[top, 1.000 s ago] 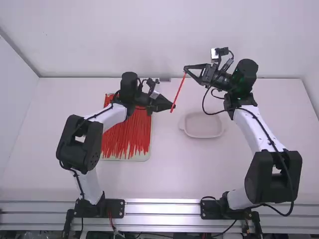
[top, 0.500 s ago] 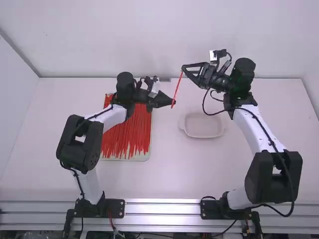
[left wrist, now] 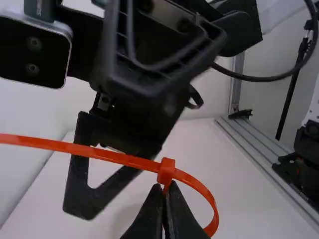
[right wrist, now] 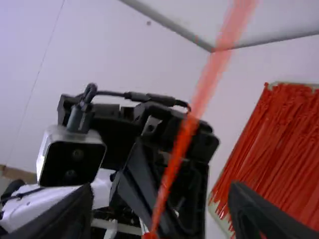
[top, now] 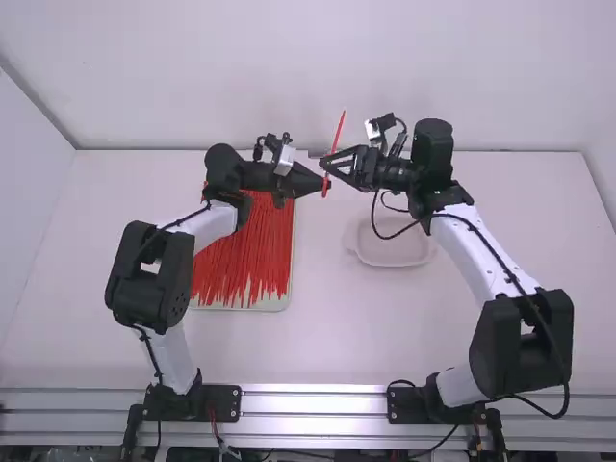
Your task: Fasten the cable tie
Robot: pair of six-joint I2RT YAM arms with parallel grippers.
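**Left end effector pinches a looped cable tie, right end effector open around its strap**

The white surface carries a flat tray on the left arm's side, heaped with a pile of loose red ties. A shallow white dish sits near the middle, just on the right arm's side.

The left arm stretches over the tray. The right arm reaches over the dish and across towards the left. They meet at the far side of the surface, lifted clear of it, above the gap between tray and dish.

The left end effector has its two fingers pressed together, nipping one red cable tie just under its square head. The strap is already through the head, and a small loop curves round beside the fingertips.

The right end effector faces it, tip to tip. Its fingers are spread wide apart with nothing clamped. In the right wrist view the strap runs through the open space between them, and I cannot tell whether it touches either finger.

In the high view the tie's free tail stands up, tilted, above both end effectors.
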